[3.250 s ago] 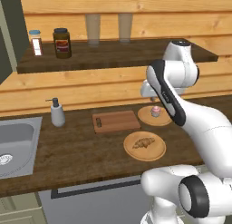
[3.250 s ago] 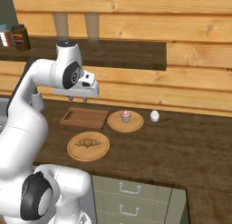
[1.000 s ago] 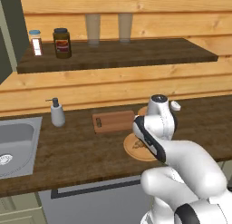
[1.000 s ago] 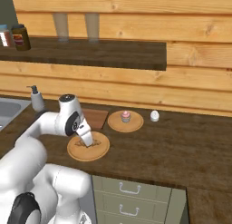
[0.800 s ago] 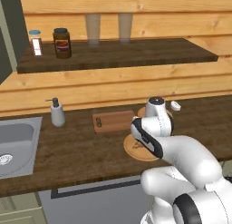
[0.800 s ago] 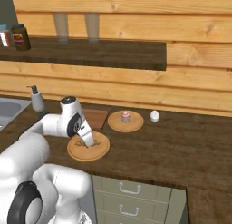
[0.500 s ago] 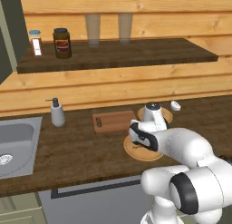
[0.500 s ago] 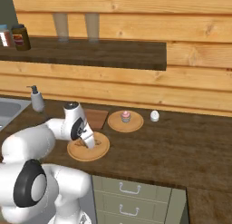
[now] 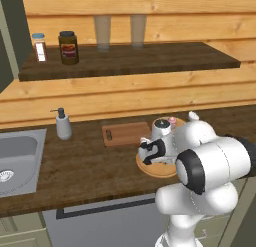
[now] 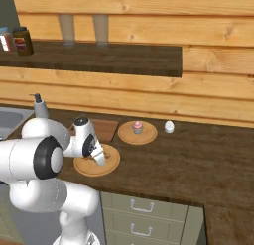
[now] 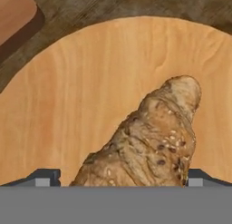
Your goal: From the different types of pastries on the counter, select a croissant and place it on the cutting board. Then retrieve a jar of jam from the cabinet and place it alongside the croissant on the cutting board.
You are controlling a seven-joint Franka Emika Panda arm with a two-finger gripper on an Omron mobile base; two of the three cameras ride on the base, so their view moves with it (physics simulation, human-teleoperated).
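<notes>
Jaws spread wide on the gripper (image 11: 120, 177), one dark tip each side of the croissant (image 11: 152, 139) and not pinching it, the pastry lying on a round wooden plate (image 11: 90, 87) on the counter (image 9: 75, 166), right beside the cutting board (image 9: 125, 133).

A home kitchen, steel sink (image 9: 17, 158) set in the left end of the dark wood counter (image 9: 75, 171), soap dispenser (image 9: 63, 124) beside it, wall shelf (image 9: 130, 61) with jars and glasses (plank wall behind), pale drawers (image 10: 149, 212) under the counter's front edge, cutting board (image 9: 127, 133).
</notes>
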